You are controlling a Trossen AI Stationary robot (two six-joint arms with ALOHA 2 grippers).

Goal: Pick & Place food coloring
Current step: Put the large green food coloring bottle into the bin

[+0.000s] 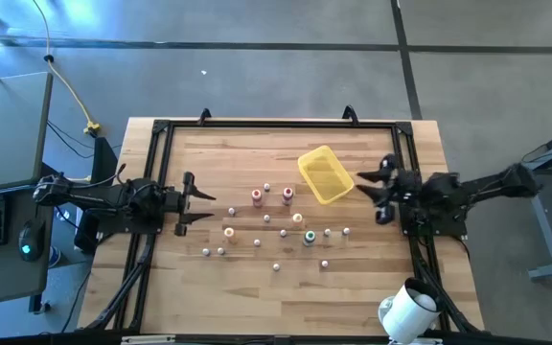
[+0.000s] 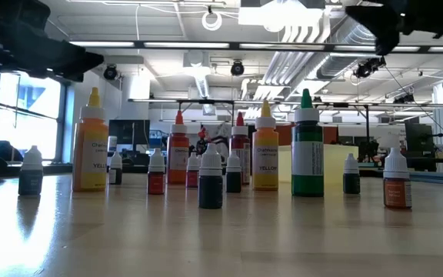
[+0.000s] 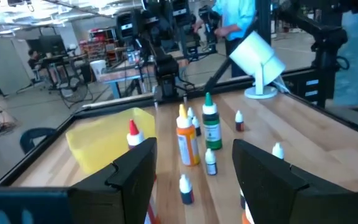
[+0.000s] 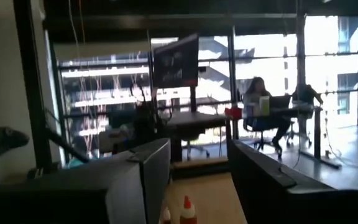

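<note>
Bottles of food coloring stand upright and scattered over the middle of my table, some tall with orange, red, yellow and green caps, most tiny and white-capped, none in the yellow tray lying tilted just beyond them on my right. My left gripper hovers at the left edge of the cluster, fingers spread, grasping nothing. My right gripper hangs beside the tray, fingers likewise apart and empty, raised off the wood.
</note>
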